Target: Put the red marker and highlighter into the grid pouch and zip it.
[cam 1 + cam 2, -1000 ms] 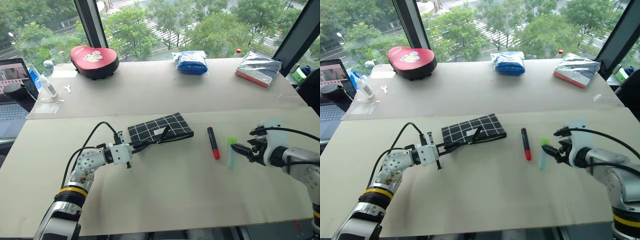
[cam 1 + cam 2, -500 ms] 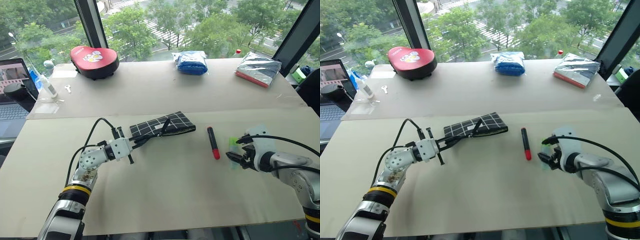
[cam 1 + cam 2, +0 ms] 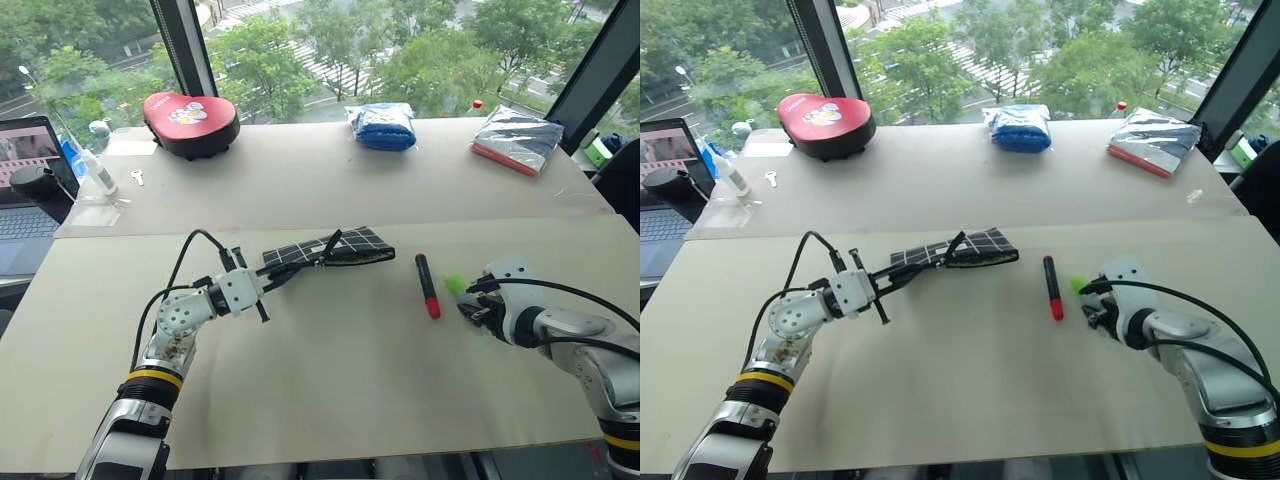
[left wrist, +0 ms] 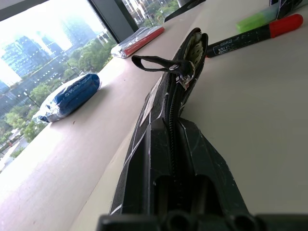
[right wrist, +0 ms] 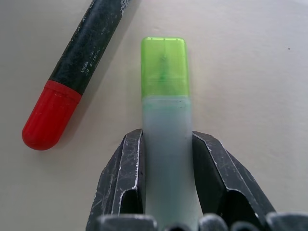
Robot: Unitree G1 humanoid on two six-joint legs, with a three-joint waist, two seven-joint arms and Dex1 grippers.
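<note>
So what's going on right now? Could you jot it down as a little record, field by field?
left hand: shut on the grid pouch, holding one end, pouch lifted on edge
pouch mouth: slightly open by the zipper pull
right hand: closed around the highlighter, green cap sticking out
red marker: lying loose on the table beside the highlighter
far side: red heart-shaped case, blue packet

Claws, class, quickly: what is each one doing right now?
Left claw: closed, holding the grid pouch.
Right claw: closed on the highlighter.

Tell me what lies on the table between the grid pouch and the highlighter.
The red marker alone lies between grid pouch and highlighter, seen in both eye views.
</note>
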